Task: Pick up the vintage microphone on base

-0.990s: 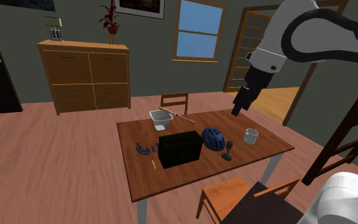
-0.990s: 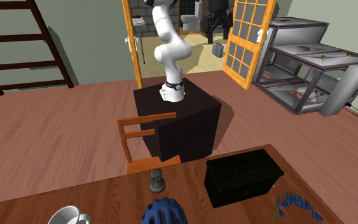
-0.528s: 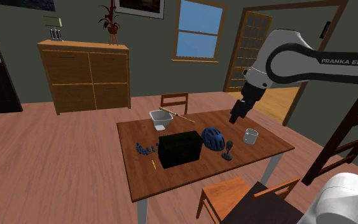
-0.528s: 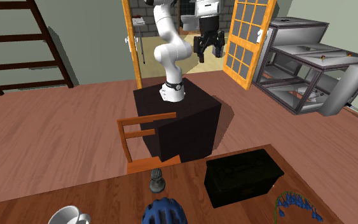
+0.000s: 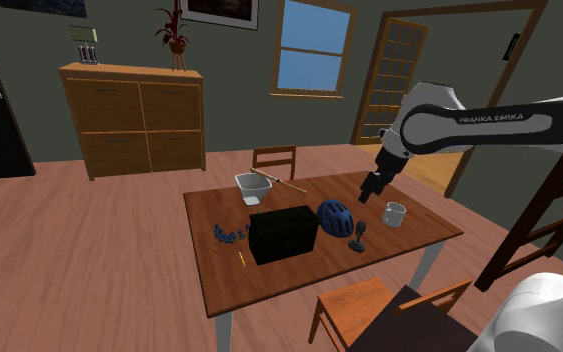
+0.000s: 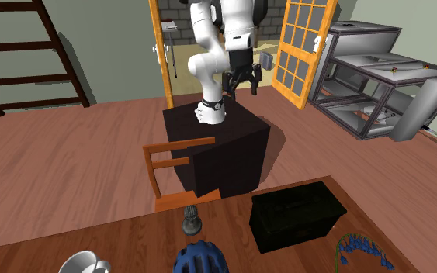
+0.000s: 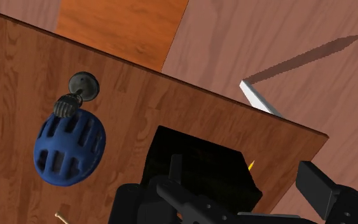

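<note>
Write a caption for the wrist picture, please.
Open gripper looks down on the microphone, helmet and black box.

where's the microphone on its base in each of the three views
Shoulder view: microphone on the table, just right of the blue helmet.
Second exterior view: microphone low, left of centre, above the blue helmet.
Wrist view: microphone beside the blue helmet, toward the table's edge.
Shared landmark: the blue helmet.
</note>
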